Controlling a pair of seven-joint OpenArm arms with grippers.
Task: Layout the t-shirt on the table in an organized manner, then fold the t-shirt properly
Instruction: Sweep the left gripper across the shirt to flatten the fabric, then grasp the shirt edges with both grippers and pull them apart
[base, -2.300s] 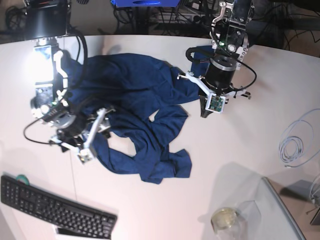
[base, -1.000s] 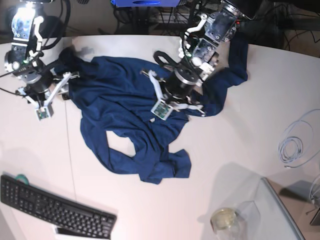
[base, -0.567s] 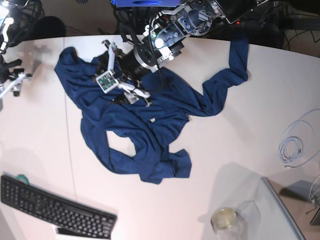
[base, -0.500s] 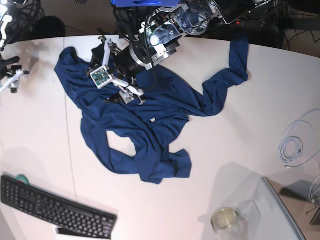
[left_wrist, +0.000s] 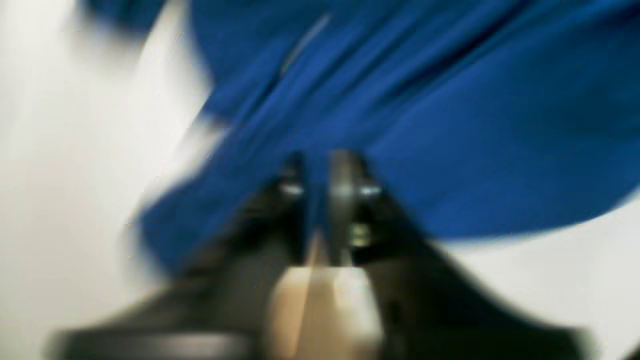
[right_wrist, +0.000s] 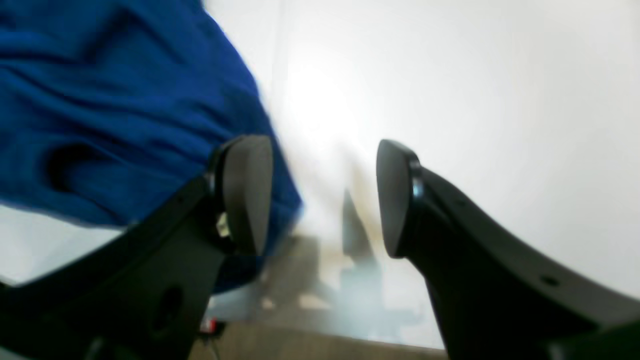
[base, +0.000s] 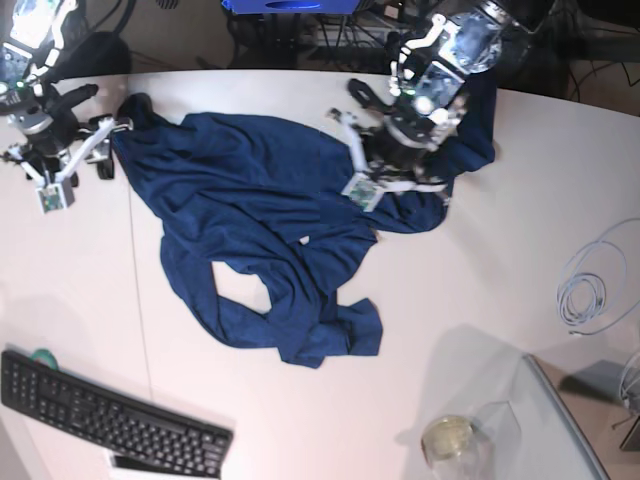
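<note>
Left wrist view, badly blurred: the left gripper (left_wrist: 320, 172) shows at centre with its fingers pressed nearly together and a thin strip of blue between them, but that is the shirt beyond them, not a fold in its grip. The cloth fills the upper right of the frame; the white table (left_wrist: 60, 150) shows at left and lower right.

Right wrist view: the right gripper (right_wrist: 325, 195) stands part open, nothing between its fingers. The shirt (right_wrist: 110, 115) lies at upper left, its edge just beside the left-hand finger; whether they touch I cannot tell. Bare table (right_wrist: 475, 90) fills the right.

Base view: the shirt (base: 260, 230) sprawls across the upper middle of the table (base: 500, 330), rumpled, one sleeve running to the upper right, the lower part bunched at lower centre with a gap of table showing through. The left gripper (base: 385, 180) is over the cloth near that sleeve; the right gripper (base: 75, 165) sits at upper left by the shirt's corner.

The cloth looks soft, light and limp; it should drape and drag rather than hold shape, and is likely to slip from a shallow pinch. Better holds are probably seams and edges: shoulders, cuffs, hem corners.
</note>
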